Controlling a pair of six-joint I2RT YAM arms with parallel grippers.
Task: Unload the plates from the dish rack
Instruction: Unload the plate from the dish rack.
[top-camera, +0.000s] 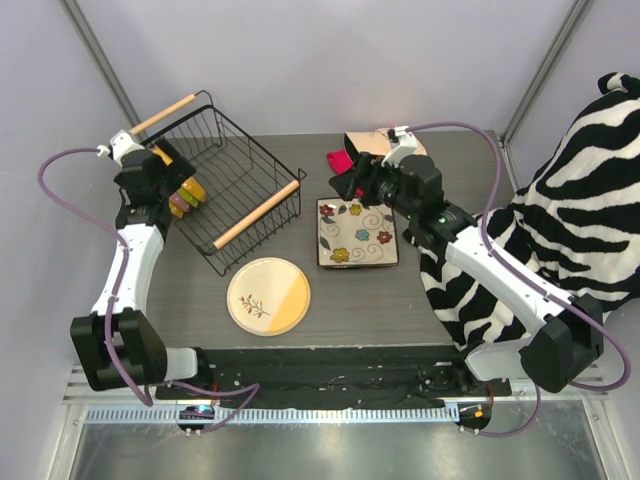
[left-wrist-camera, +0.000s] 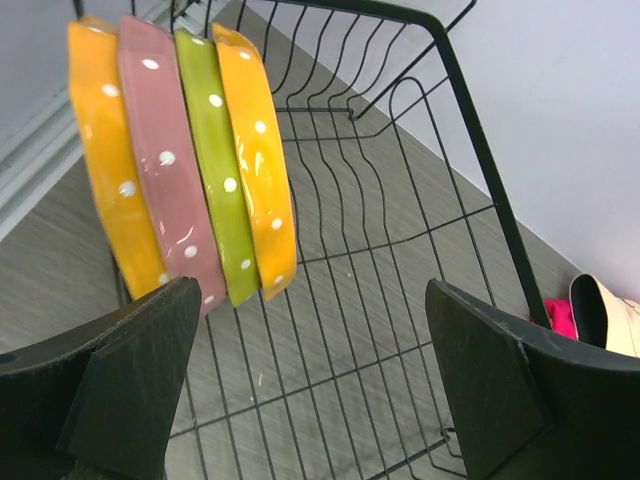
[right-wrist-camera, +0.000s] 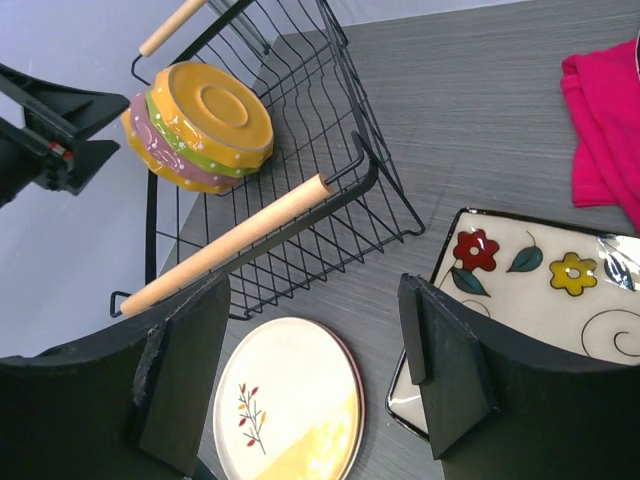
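Several round dotted plates (left-wrist-camera: 190, 160) in orange, pink and green stand on edge, packed together, at the left end of the black wire dish rack (top-camera: 245, 165). From the right wrist they show as one stack (right-wrist-camera: 200, 125) behind the wooden handle (right-wrist-camera: 235, 245). My left gripper (left-wrist-camera: 310, 385) is open just beside them, touching nothing. In the top view it (top-camera: 162, 188) sits at the rack's left wall. A square flowered plate (top-camera: 357, 232) and a round cream-yellow plate (top-camera: 268, 296) lie flat on the table. My right gripper (right-wrist-camera: 315, 380) hangs open and empty above the square plate's far edge (top-camera: 352, 186).
A pink cloth (top-camera: 340, 160) and a cream cap (left-wrist-camera: 610, 315) lie behind the square plate. A zebra-striped cloth (top-camera: 590, 200) covers the table's right side under my right arm. The rack's second wooden handle (top-camera: 165, 113) sticks out at the back left.
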